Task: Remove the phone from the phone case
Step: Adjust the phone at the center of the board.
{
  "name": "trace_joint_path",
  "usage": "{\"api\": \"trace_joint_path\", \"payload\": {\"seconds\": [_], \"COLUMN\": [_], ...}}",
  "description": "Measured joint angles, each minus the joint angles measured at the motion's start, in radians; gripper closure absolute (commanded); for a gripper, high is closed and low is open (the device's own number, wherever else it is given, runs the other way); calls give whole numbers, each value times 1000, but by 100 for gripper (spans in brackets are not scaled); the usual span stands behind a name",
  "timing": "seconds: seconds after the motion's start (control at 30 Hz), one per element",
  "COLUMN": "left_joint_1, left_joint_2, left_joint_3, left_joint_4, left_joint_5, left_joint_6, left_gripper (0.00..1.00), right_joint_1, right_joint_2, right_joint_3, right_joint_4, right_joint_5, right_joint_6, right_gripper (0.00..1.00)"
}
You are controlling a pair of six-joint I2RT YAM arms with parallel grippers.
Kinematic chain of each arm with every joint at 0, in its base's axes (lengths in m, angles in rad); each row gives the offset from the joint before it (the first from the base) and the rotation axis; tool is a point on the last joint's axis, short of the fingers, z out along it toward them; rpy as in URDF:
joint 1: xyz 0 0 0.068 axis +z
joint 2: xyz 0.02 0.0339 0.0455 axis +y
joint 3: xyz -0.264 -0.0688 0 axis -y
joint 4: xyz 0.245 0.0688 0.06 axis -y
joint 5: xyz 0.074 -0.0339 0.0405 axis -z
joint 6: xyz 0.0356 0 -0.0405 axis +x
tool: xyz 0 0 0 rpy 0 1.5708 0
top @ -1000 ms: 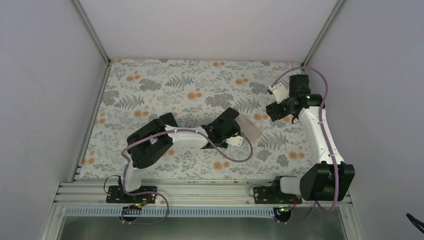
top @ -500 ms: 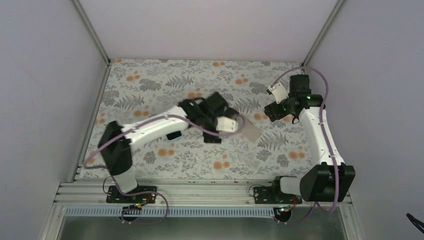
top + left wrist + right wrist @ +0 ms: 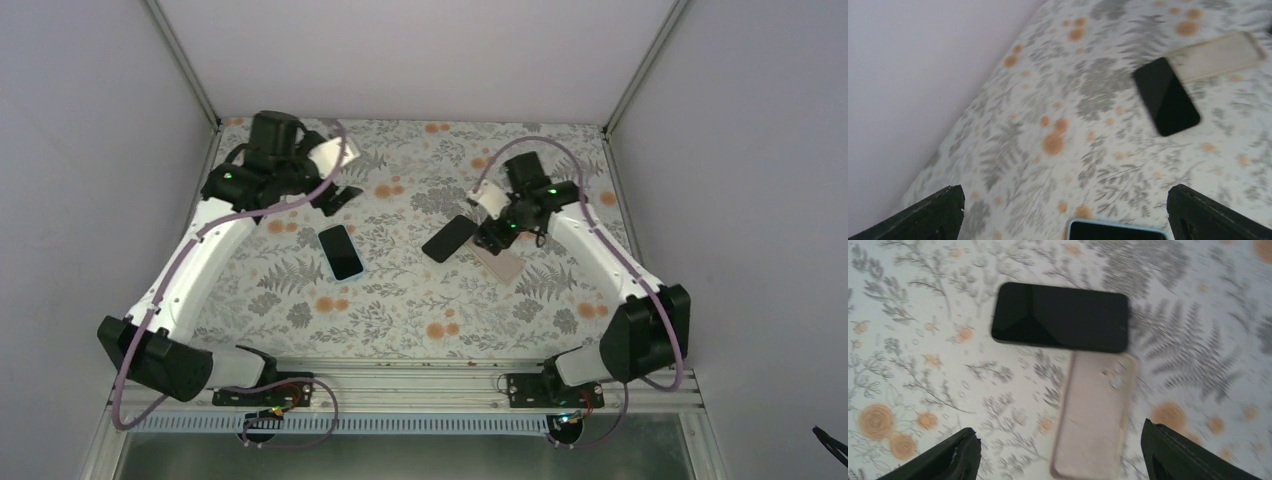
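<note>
The phone (image 3: 449, 238) is out of its case (image 3: 497, 262). It lies flat with the dark screen up, a little right of the middle of the table (image 3: 400, 320). The pale, see-through case lies empty just to the right of it and a bit nearer. In the right wrist view one short end of the case (image 3: 1095, 415) meets the long side of the phone (image 3: 1060, 316), so the 2 make a corner shape.

The right gripper (image 3: 492, 238) hangs above these 2 things. Its jaws stand wide apart and hold nothing.

The left gripper (image 3: 336, 198) is at the far left of the table. Its jaws are also wide apart and empty. Near it, on the nearer side, a second phone (image 3: 341, 251) with a light blue rim lies flat on the table.
</note>
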Motion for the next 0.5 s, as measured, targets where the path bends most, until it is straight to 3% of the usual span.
{"api": "trace_joint_path", "payload": {"seconds": [0.07, 0.2, 0.33, 0.5], "left_joint_1": [93, 284, 448, 533], "left_joint_2": [-20, -27, -36, -72], "left_joint_3": [-32, -84, -148, -203], "left_joint_4": [25, 72, 95, 103], "left_joint_5": [5, 30, 72, 122], "left_joint_6": [-26, -71, -95, -97], "left_gripper": [0, 0, 0, 0], "right_joint_1": [61, 143, 143, 143], "right_joint_2": [41, 196, 334, 403], "right_joint_3": [3, 44, 68, 69], "right_joint_4": [21, 41, 51, 50], "right_joint_5": [0, 15, 19, 16], "right_joint_6": [11, 50, 74, 85], "right_gripper": [32, 94, 96, 96]}}
